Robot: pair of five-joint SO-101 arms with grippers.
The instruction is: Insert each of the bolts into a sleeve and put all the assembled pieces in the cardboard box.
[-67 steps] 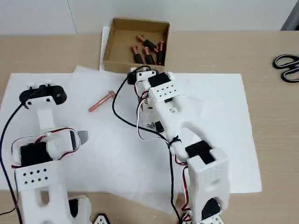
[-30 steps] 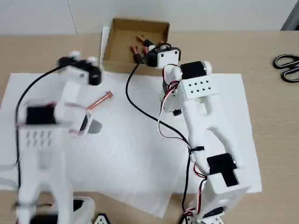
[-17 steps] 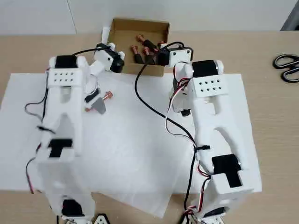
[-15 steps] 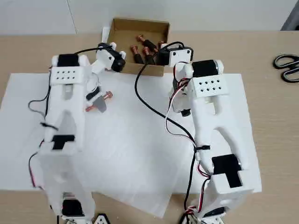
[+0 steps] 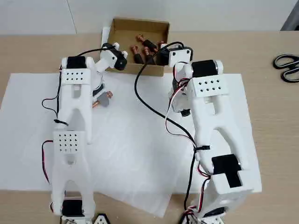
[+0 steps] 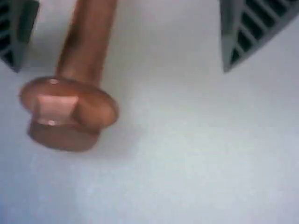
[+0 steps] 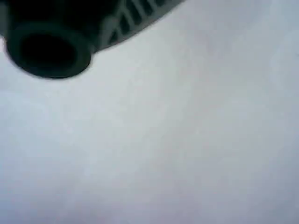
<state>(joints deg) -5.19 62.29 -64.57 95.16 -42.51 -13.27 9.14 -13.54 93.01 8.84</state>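
A copper bolt (image 5: 106,96) lies on the white paper (image 5: 140,154), in front of the cardboard box (image 5: 112,46). My left gripper (image 5: 100,99) is down over it. In the left wrist view the bolt (image 6: 70,112) lies between the open grey fingers (image 6: 252,28), closer to one finger and touching neither. My right gripper (image 7: 88,28) is shut on a black sleeve (image 7: 46,51) whose open end shows, held over the paper. From above, the right arm (image 5: 205,88) stands just in front of the box. Several assembled bolt-and-sleeve pieces (image 5: 147,49) lie in the box.
Scissors (image 5: 287,65) lie on the wooden table at the far right. A black cable (image 5: 140,93) loops over the paper between the two arms. The box stands at the paper's far edge.
The left arm has swung from the left side of the paper to the loose bolt and lowered its open gripper around it. The right arm has moved to the right.
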